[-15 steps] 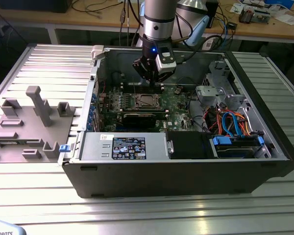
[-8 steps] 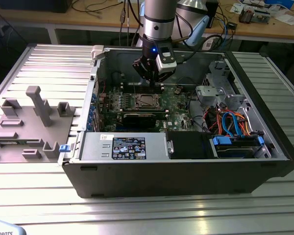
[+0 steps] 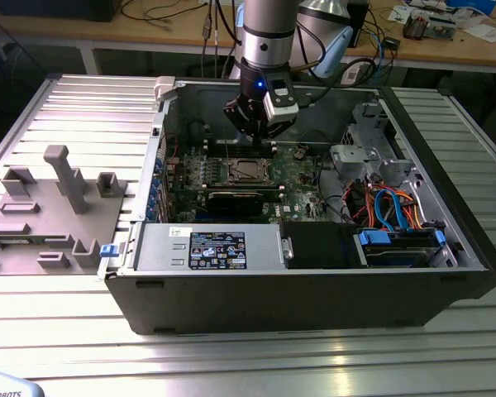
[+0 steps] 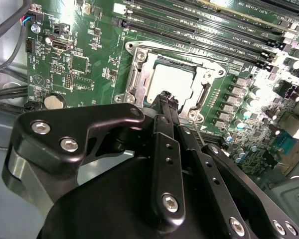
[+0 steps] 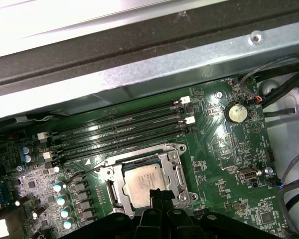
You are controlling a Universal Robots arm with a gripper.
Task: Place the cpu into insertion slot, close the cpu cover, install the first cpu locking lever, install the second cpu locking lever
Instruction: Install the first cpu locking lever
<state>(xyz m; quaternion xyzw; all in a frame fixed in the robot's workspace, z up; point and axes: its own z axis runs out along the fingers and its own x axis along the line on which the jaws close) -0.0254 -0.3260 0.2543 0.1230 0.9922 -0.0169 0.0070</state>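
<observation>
One chip down: the cpu [image 5: 142,180] sits in the insertion slot [image 4: 139,64], the cpu cover [image 5: 178,174] lying around it. My claw [image 4: 165,97] hangs clenched and empty at the cover's near edge; I'd judge the levers want slow, square pushes.

One arm is seen in the exterior view, reaching straight down from above, its grey wrist section vertical with a blue light lit at the base. The black end effector [image 3: 260,132] is carried below the wrist, pointing downward, with a silver-white block mounted on the side toward the exterior view's right. In both wrist views the black fingers [image 4: 168,107] are seen drawn together to a narrow tip, no gap being visible between them. Bolted black linkage plates are noted behind the fingertips [image 5: 158,195].
</observation>
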